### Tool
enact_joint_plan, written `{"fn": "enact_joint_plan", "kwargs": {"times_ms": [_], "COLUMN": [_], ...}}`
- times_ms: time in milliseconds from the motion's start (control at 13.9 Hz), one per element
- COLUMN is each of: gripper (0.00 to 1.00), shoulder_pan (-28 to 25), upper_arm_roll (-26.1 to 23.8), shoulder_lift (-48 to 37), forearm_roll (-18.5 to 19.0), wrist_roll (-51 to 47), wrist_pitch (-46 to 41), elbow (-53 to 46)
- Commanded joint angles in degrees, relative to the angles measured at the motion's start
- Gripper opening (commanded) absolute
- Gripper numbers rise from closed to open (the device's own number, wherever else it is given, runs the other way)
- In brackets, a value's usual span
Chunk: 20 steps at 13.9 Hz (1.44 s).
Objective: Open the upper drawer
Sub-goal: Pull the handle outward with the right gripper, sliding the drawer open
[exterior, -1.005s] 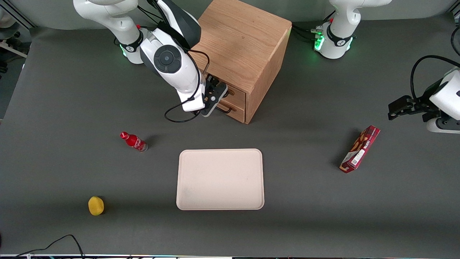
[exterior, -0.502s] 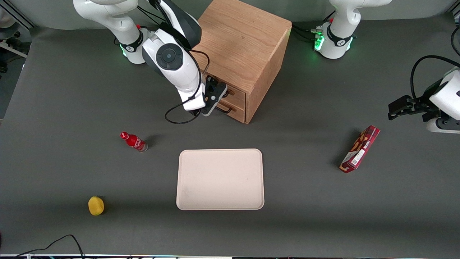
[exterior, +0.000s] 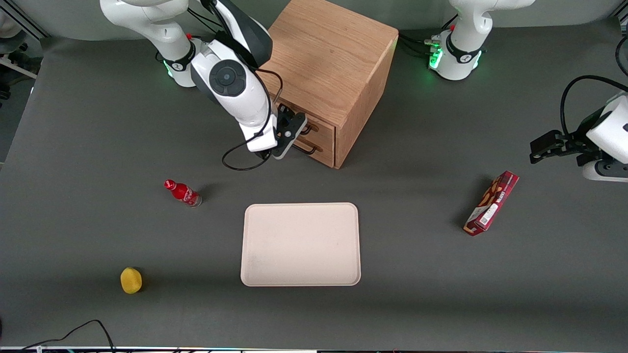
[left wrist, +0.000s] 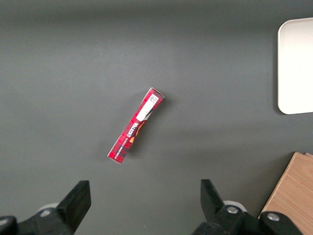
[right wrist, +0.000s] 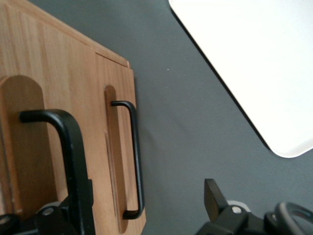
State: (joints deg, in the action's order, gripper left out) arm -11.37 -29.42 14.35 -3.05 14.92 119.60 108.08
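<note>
At the front of the oak cabinet (exterior: 329,68), the tool (exterior: 293,131) sits at the black bar handle (right wrist: 68,161) of the upper drawer (exterior: 321,128). Its fingers (right wrist: 211,198) are spread apart: one is right against this handle and the other hangs free over the gray table (exterior: 441,294). The upper drawer is shut, flush with the cabinet front, and it lies just above the lower drawer (right wrist: 115,161), which has its own black handle (right wrist: 135,164). Nearer to the front camera than the cabinet lies a pale tray (exterior: 300,244). A red bottle (exterior: 182,192) and a yellow ball (exterior: 131,280) lie toward the working arm's end of the table. A red box (exterior: 491,203) lies toward the parked arm's end.
</note>
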Motion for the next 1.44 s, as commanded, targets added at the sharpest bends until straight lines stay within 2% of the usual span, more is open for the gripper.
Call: {"fn": "enact_joint_plan", "kwargs": {"times_ms": [0, 718, 1364], "gripper": [1.00, 1.00, 1.00], "shoulder_pan": [0.82, 1.35, 3.81], "upper_arm_roll": [0.33, 0.77, 0.77], "shoulder_lift": [0.15, 3.93, 4.72], "forearm_roll": [1.11, 1.29, 4.53], "wrist_roll": [1.43, 2.22, 4.77], "wrist_pitch": [-0.67, -2.00, -2.00], "elbow": [-1.46, -6.48, -6.57]}}
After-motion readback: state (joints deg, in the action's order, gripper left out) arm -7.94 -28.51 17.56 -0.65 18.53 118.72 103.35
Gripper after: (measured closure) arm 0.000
